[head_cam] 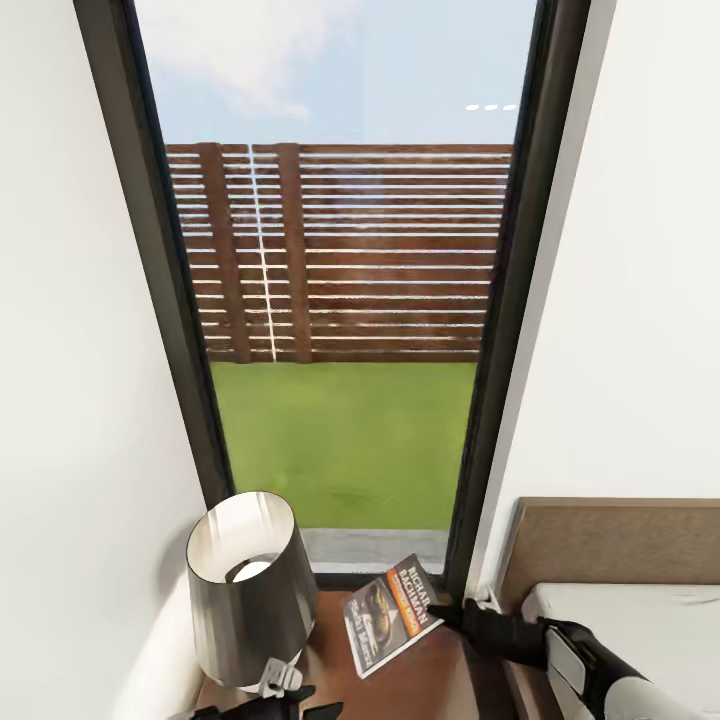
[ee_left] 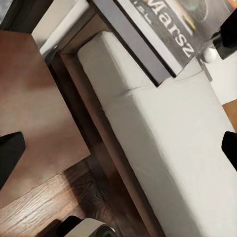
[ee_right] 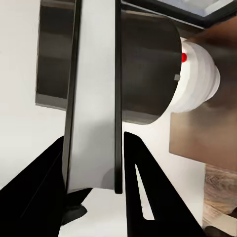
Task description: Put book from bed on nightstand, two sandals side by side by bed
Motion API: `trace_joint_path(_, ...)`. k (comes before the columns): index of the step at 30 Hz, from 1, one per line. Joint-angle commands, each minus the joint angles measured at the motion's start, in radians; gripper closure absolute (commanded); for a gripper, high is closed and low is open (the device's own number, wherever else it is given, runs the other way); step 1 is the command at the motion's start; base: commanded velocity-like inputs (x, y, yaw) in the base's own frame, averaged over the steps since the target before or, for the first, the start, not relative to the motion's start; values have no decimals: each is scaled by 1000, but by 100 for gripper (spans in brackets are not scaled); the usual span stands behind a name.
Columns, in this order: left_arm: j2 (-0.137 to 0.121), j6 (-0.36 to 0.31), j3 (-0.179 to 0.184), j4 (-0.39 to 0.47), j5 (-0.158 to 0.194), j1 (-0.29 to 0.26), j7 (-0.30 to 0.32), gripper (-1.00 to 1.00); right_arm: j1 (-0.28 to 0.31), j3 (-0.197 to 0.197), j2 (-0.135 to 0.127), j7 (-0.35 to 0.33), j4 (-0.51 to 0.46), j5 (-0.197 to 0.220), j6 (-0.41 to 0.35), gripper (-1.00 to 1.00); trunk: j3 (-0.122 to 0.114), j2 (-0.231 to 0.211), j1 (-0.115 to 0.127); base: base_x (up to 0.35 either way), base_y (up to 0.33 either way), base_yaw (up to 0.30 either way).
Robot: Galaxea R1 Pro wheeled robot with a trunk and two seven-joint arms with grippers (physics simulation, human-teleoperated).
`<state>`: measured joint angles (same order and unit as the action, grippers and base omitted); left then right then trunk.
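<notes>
The book (head_cam: 392,615) is in my right claw (head_cam: 447,614), pinched by its edge and held tilted over the glossy brown top of the nightstand (head_cam: 430,685); whether its lower corner touches the wood I cannot tell. From my right wrist I see the book (ee_right: 94,98) edge-on, a pale slab between dark covers, with my two black fingers (ee_right: 143,192) closed against it on either side. Behind it lies the dark lamp (ee_right: 148,69) with its white base.

In the head view the lamp (head_cam: 245,590) stands on the nightstand to the left of the book, its grey shade open at the top. My left claw (head_cam: 268,712) is low beside the lamp base; from its wrist camera I see only the dark tips (ee_left: 10,155) at the edges, set wide apart with nothing between them.

The bed (head_cam: 640,620) sits just right of the nightstand, off-white mattress against a brown headboard. Straight ahead is the tall dark-framed window (head_cam: 340,300), showing grass, a slatted wooden fence and sky.
</notes>
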<state>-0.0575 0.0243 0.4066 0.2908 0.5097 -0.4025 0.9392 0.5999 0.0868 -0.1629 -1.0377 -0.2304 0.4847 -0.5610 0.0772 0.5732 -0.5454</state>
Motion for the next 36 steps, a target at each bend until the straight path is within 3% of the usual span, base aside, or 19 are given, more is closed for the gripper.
trace_joint_path(1, -2, 2, 7, 0, 8, -1, 1, -100, 1, 7, 4, 3, -6, 9, -4, 100, 2, 2, 0, 0, 0, 0)
trace_joint_path(5, -3, 0, 10, 0, 9, -1, -1, -100, 3, 4, 17, 11, -71, 22, -45, 100, 2, 2, 0, 0, 0, 0)
trace_joint_path(12, -2, 2, 11, -2, 10, -1, -7, -100, 3, 2, 18, 10, -97, 151, -96, 100, 2, 2, 0, 0, 0, 0)
trace_joint_path(14, -1, 2, 11, -2, 10, -1, -8, -100, 3, 2, 17, 10, -98, 160, -97, 100, 2, 2, 0, 0, 0, 0)
trace_joint_path(19, -1, 2, 11, -1, 10, -1, -8, -100, 2, 2, 16, 6, -98, 169, -98, 100, 2, 2, 0, 0, 0, 0)
trace_joint_path(36, 2, 2, 12, -1, 9, -1, -10, -100, 2, 1, 19, 10, -95, 170, -98, 100, 55, 121, -66, 0, 0, 0)
